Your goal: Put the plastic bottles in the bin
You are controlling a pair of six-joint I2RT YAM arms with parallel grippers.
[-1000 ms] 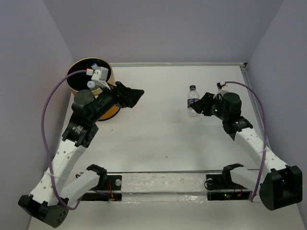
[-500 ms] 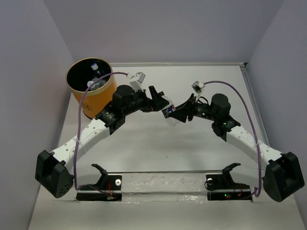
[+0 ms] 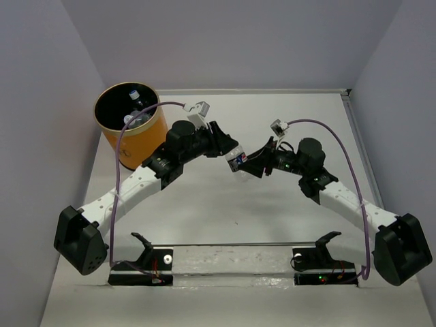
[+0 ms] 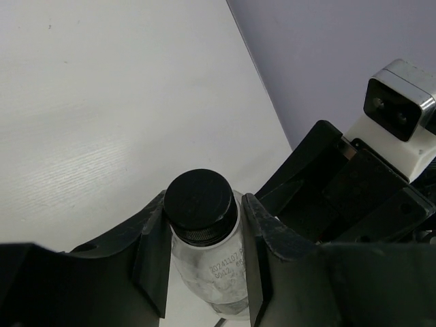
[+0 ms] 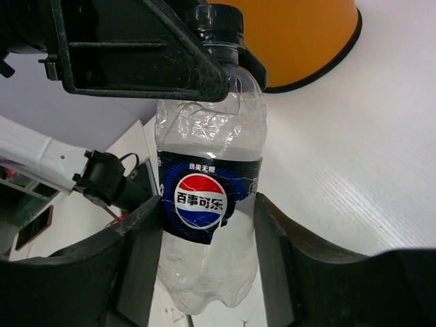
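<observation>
Both arms have moved toward each other since before; the left gripper (image 4: 202, 228) pinches one clear, crinkled, black-capped bottle (image 5: 208, 197) at its neck; the right gripper (image 5: 208, 225) clamps its dark-labelled body; it sits mid-way over the white table (image 3: 204, 218), well apart from the round orange bin (image 3: 139, 139).
</observation>
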